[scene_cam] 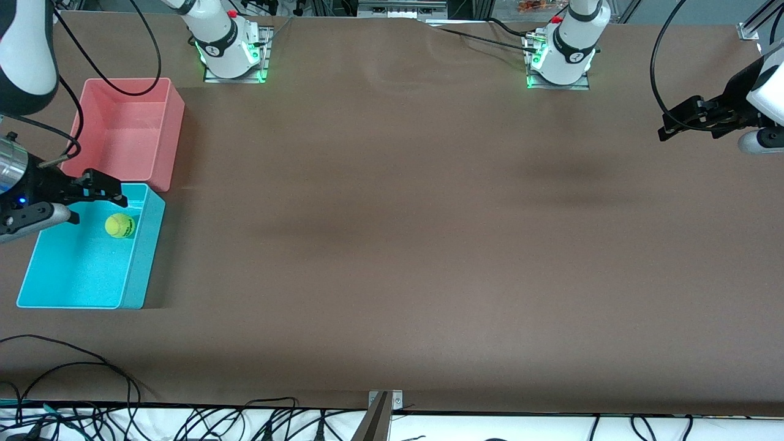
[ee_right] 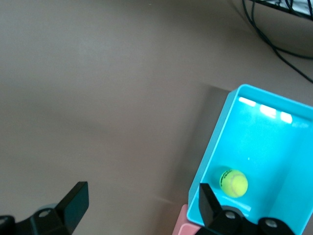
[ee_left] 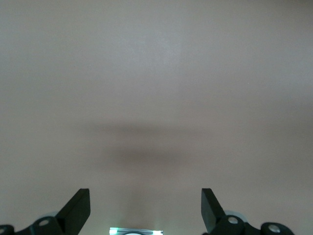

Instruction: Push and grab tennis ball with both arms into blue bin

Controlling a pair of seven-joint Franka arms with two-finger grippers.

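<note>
Brown table (scene_cam: 392,214): tennis ball (scene_cam: 120,225) lies in blue bin (scene_cam: 131,288), print sideways

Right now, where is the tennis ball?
The tennis ball lies inside the blue bin at the right arm's end of the table, in the part of the bin nearest the pink bin, just below the open right gripper.

No legible text anywhere. The tennis ball (scene_cam: 120,225) in my blue bin (scene_cam: 136,269) carries a dark print, too small to read in either the front view or my right wrist view. Round marks on the two green-lit arm bases (scene_cam: 231,58) are also unreadable.
</note>
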